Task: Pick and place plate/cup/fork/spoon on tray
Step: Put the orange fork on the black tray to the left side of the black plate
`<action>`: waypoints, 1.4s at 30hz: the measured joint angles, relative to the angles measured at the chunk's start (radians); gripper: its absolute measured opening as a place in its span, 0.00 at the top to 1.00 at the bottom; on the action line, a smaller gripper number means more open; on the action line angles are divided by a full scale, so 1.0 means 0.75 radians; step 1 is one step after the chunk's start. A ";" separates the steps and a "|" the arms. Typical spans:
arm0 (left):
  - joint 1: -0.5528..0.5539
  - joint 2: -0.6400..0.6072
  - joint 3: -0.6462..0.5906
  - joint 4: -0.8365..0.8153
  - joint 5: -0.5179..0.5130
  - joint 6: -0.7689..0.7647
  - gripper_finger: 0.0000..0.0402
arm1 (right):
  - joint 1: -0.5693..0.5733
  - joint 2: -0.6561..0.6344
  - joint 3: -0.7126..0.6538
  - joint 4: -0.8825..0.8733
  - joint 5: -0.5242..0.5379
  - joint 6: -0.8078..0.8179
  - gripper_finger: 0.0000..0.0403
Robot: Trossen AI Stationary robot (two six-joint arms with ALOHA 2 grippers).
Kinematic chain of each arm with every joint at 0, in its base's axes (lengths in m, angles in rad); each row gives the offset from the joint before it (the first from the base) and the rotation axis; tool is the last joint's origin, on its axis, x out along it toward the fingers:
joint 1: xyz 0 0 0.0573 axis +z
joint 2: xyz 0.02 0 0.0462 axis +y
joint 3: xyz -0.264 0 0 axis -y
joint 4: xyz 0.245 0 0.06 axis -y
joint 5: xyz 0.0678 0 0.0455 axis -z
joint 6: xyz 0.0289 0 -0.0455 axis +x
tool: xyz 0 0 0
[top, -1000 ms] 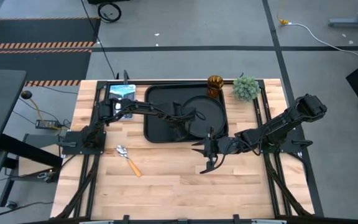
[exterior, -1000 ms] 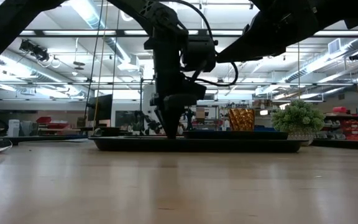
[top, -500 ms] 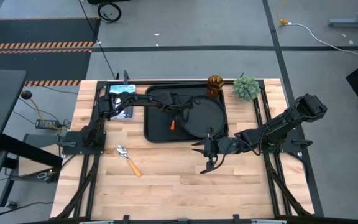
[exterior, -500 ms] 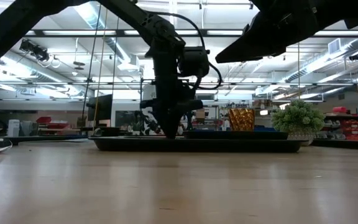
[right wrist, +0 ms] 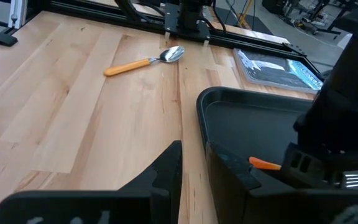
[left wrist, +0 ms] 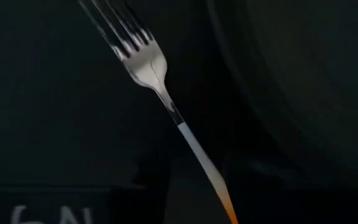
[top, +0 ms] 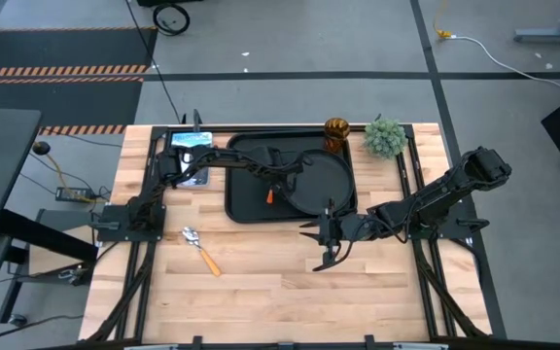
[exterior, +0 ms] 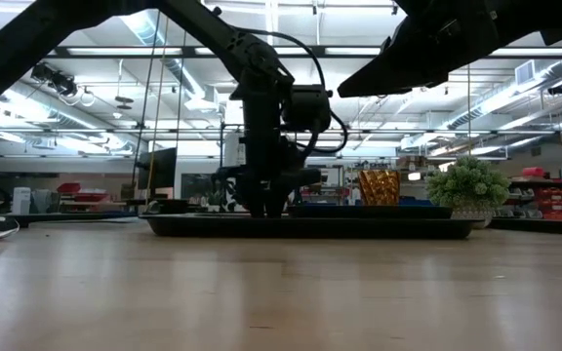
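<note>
The black tray (top: 241,209) lies at the table's far middle, with the round black plate (top: 321,180) in its right half. The fork (left wrist: 166,99) lies flat on the tray floor left of the plate, its orange handle (top: 270,195) toward the near side. My left gripper (top: 272,180) hovers open just above it, fingers pointing down (exterior: 266,205). The amber cup (top: 336,130) stands at the tray's far right corner. The spoon (top: 200,249) lies on bare wood near the left. My right gripper (top: 319,248) waits open, level, just near of the tray.
A small green plant (top: 385,137) stands at the far right by the cup. A blue-white picture card (top: 189,146) lies at the far left beside the tray. Bare wood stretches across the table's near half around the spoon (right wrist: 145,60).
My left gripper has opened and let go of the fork, which now lies on the tray floor left of the plate. The gripper has drawn back a little toward the table's far edge. My right arm has kept still.
</note>
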 joint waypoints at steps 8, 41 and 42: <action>0.011 0.001 0.000 0.004 0.018 -0.214 0.72 | 0.000 0.000 0.000 0.006 -0.001 0.001 0.80; 0.022 -0.001 -0.001 0.015 0.090 -0.911 0.92 | 0.065 0.001 0.000 0.093 -0.049 0.018 0.80; 0.022 -0.001 -0.002 0.021 0.090 -0.920 0.92 | 0.066 0.001 0.000 0.095 -0.049 0.013 0.80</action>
